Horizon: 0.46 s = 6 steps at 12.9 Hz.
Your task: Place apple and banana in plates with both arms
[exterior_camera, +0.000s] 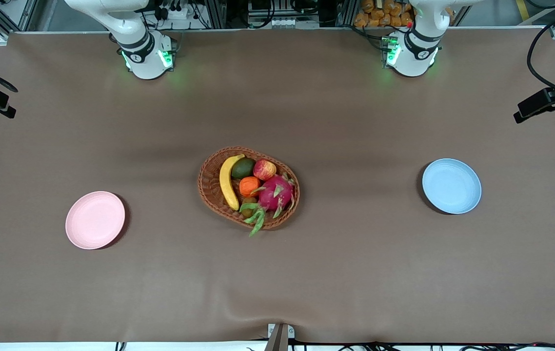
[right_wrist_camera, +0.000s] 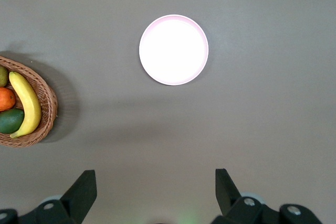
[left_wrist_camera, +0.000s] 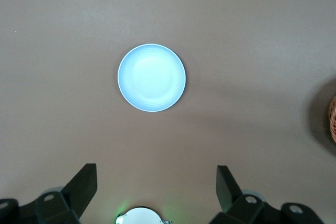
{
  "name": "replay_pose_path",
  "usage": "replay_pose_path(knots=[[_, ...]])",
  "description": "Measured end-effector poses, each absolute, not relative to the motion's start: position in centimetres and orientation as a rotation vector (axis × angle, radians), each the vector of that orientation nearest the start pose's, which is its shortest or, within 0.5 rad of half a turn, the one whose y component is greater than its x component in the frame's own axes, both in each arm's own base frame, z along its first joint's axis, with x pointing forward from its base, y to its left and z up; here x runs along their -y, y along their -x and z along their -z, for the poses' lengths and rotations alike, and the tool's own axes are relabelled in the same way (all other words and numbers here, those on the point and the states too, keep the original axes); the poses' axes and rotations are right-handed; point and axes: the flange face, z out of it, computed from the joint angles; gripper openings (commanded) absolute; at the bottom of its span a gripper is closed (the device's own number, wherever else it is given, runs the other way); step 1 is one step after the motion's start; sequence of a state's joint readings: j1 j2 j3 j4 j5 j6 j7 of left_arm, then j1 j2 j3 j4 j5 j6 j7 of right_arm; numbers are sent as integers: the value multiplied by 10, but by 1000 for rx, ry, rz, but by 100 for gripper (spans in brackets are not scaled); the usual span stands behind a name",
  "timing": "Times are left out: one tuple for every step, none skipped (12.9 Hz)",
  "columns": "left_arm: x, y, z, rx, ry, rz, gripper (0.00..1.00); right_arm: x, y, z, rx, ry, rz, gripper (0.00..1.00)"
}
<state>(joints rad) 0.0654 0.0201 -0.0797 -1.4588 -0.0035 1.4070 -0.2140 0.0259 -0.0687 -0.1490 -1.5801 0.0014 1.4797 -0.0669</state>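
Both tools are released, jaws spread wide, nothing gripped: the left tool [left_wrist_camera: 156, 182] hangs high over the pale blue round plate [left_wrist_camera: 151, 77], the right tool [right_wrist_camera: 156, 182] high over the pale pink round plate [right_wrist_camera: 174, 50], both above the brown worktop [exterior_camera: 336, 122]. Neither plate holds fruit yet. The long curved yellow banana [exterior_camera: 228, 181] and the small red apple with yellowish patches [exterior_camera: 264, 169] sit in the oval woven wicker basket [exterior_camera: 208, 187], well off to the side of each tool and between the two. Risks as I see them: both arms converge on one small basket, so a simultaneous reach likely means a wrist clash; stagger them. The apple touches the pink dragon fruit with green scales [exterior_camera: 275, 192] and sits just beside the orange fruit [exterior_camera: 248, 185] and the dark green fruit [exterior_camera: 243, 168], so there's little jaw clearance; a finger may land on a neighbour and roll the apple or grab the wrong fruit. The banana lies along the basket wall; a finger could catch the weave and drag the light basket. A curved banana gripped off-centre may pivot and slip.
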Motion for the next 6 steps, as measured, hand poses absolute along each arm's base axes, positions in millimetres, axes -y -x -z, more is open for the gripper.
replay_pose_path(knots=[[9, -544, -650, 310, 3122, -118, 100, 67, -520, -648, -85, 3125, -53, 100], [9, -546, -647, 309, 3125, -126, 100, 66, -520, -647, -84, 3125, -57, 100], [9, -547, -645, 309, 3128, -134, 100, 65, -520, -647, -82, 3125, -59, 100], [10, -549, -643, 308, 3131, -138, 100, 65, -521, -646, -81, 3126, -60, 100], [10, -549, -641, 307, 3131, -143, 100, 64, -521, -646, -79, 3126, -62, 100], [10, -550, -639, 307, 3130, -150, 100, 64, -521, -646, -78, 3126, -63, 100]])
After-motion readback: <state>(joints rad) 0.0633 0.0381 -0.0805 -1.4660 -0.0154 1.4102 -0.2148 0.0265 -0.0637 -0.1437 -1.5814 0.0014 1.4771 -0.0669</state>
